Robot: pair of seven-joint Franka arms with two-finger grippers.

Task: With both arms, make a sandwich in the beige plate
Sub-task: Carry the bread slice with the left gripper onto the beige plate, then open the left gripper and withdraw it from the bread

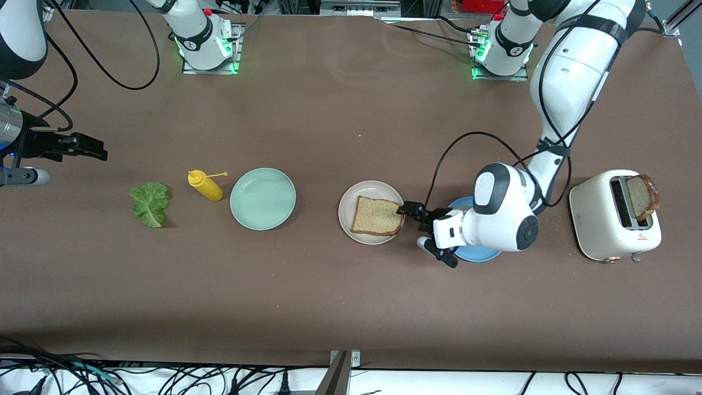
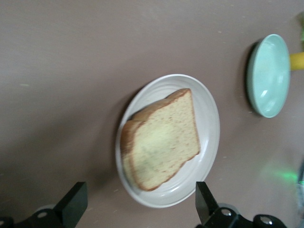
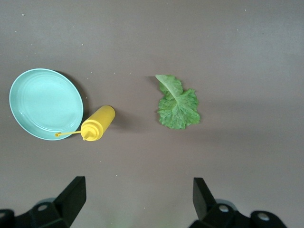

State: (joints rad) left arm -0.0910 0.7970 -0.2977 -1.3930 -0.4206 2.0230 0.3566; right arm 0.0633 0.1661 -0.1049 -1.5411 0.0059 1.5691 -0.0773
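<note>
Left claw (image 1: 428,233): nearest the front camera of all we note; black two-finger claw of the glossy white left arm, at the rim of the beige plate and over the round blue plate (image 1: 482,253). We see its jaws spread wide, holding nothing.
Beige plate (image 1: 351,198): round, shallow, off-white, raised rim; carries one square slice of brown wholemeal bread (image 1: 377,216) lying flat.
Second slice (image 1: 643,196): brown, darker crust, upright in the slot of the cream toaster (image 1: 603,230) at the left arm's end of the worktop.
Lettuce (image 1: 149,204): ruffled green leaf flat on the brown worktop, at the right arm's end, beside the yellow squeeze bottle (image 1: 205,185) and the mint-green plate (image 1: 262,198).
Right claw (image 1: 82,147): black, jaws wide, empty, waiting aloft over bare worktop near the leaf.
Key relation: we judge the lettuce next; the right claw is by far the closer, and the leaf's long axis runs toward the front camera.
Risk: thin leaf may slip the pinch.
</note>
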